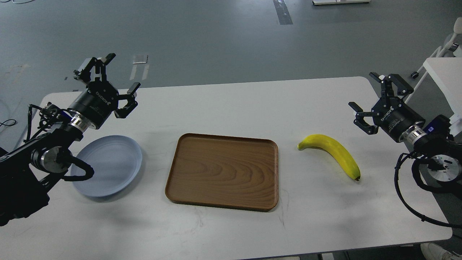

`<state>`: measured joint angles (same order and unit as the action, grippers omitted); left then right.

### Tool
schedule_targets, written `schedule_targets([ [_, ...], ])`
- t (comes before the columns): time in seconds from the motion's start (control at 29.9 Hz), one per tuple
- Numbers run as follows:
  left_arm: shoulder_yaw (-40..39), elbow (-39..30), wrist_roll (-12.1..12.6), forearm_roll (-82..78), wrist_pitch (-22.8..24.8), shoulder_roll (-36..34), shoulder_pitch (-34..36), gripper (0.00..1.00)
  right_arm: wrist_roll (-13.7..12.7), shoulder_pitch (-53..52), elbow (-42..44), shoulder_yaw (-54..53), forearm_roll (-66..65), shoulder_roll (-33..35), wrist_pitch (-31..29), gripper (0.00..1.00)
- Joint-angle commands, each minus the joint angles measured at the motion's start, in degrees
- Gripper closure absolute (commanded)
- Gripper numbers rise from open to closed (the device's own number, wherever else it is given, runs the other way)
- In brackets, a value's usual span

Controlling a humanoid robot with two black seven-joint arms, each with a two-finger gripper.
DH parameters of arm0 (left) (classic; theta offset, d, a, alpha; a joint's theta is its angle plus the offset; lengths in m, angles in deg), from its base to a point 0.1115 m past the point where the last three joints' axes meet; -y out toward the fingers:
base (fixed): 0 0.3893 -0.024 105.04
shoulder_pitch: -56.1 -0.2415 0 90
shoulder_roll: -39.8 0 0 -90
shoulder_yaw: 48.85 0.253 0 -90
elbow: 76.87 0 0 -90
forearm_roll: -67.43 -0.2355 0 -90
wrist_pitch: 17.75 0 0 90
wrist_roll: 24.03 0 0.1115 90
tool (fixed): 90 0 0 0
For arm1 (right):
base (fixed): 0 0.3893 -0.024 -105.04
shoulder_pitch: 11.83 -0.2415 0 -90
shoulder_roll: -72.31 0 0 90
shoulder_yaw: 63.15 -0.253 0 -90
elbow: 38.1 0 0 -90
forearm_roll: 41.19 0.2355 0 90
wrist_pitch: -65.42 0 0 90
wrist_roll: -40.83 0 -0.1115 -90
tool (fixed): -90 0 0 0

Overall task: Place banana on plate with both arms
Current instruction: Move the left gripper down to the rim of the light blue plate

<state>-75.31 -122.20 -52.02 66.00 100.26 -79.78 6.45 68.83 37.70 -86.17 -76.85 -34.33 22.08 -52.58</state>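
Observation:
A curved yellow banana (334, 152) with a dark tip lies on the white table, right of the centre. The pale grey-blue plate (108, 164) rests at the left, partly covered by my left arm. My left gripper (122, 72) hangs open above the table's far left, beyond the plate, holding nothing. Over at the right edge my right gripper (364, 90) is open and empty too, raised a short way up and right of the banana.
A brown rectangular wooden tray (223, 171) lies between plate and banana. The white table (231, 224) ends close behind both grippers. Another white table (445, 72) and a wheeled frame stand at the far right on the grey floor.

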Motion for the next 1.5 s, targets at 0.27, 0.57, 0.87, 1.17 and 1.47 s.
schedule_targets([
  [0.27,0.0,1.0,0.0,-0.2,0.0,-1.1,0.3,0.00,0.0,0.1,0.1,0.0,0.0,0.4,0.0,0.00],
  [0.57,-0.9,1.0,0.0,-6.0,0.0,-7.3,1.6,0.00,0.0,0.0,0.0,0.1,-0.3,1.0,0.0,0.00],
  [0.87,-0.8,-12.1,0.0,-53.2,0.0,-15.3,4.1,0.00,0.0,0.1,-0.1,0.2,-0.4,1.4,0.0,0.00],
  [1.17,0.3,-17.0,0.0,-85.7,-3.7,-20.2,2.9,0.00,0.0,0.0,-0.4,0.2,-0.5,2.2,0.0,0.00],
  [1.47,11.4,-6.4,0.0,-92.6,-15.8,-22.5,1.0,0.00,0.0,0.0,-0.5,0.2,-0.5,2.1,0.0,0.00],
])
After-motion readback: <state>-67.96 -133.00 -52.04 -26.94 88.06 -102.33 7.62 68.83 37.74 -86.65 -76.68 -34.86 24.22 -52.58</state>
